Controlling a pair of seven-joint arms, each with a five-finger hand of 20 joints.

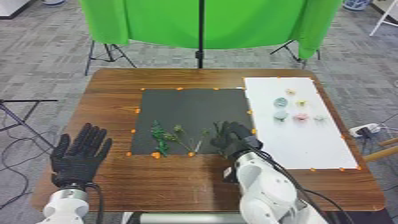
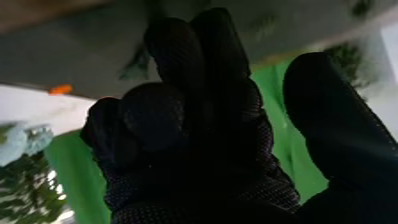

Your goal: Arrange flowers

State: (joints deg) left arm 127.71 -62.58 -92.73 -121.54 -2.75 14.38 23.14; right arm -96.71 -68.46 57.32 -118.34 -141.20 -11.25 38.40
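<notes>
Right robot hand (image 1: 236, 138) is found at the right edge of the dark mat (image 1: 191, 104), released: its fingers are loosely extended, its thumb is set apart, and no stem is seen to be gripped. Left robot hand (image 1: 77, 161) is likewise found released, fingers straight, over the brown surface (image 1: 169, 182). A dark green sprig (image 2: 135, 66) is noted just beside the right fingers. The leafy stem (image 1: 160, 136) and the thin sprigs (image 1: 180, 136) are laid on the mat; the pink blossom (image 1: 300, 117) and the pale blue blossoms (image 1: 281, 102) are laid on the white sheet (image 1: 293, 147).

Risks are assessed as follows. The nearby sprig could be pushed flat or slid aside if it is met by the knuckles before the thumb is brought round. A thin stem could be missed, since little height is offered to thick gloved fingertips. Neighbouring sprigs could be snagged by a wide sweep. Foliage could be bent or crushed if the grip is closed too hard.
</notes>
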